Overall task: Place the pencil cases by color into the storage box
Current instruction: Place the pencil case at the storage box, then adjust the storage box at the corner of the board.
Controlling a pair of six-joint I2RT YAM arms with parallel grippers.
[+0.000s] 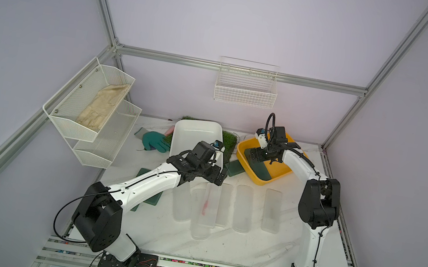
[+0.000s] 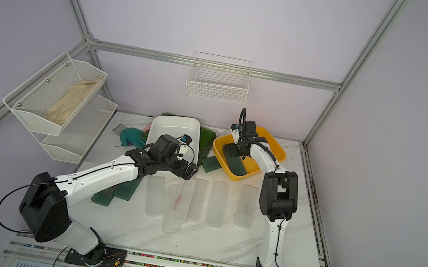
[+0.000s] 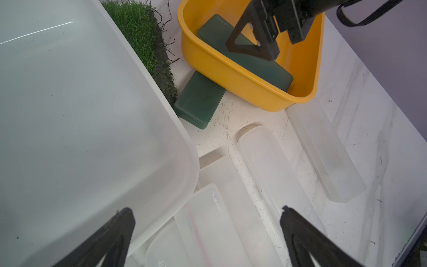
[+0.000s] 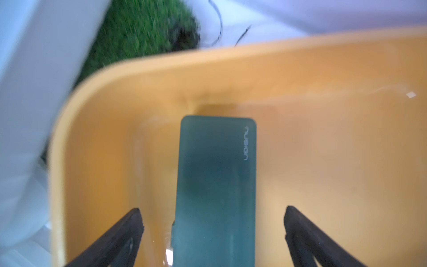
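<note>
Teal glove (image 1: pixel 153 141) beside grass mat (image 1: pixel 228 142); wire basket (image 1: pixel 245 93) on wall; cloth (image 1: pixel 102 108) in mesh shelf (image 1: pixel 103 144)

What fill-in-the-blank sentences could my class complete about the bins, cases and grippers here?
1. The green case between the right gripper's jaws lies in a bin coloured ____.
2. The left gripper and the right gripper are both ____.
3. A second green case lies partly ____ that bin.
4. The white bin holds ____ cases.

Missing words: yellow; open; under; no.
</note>
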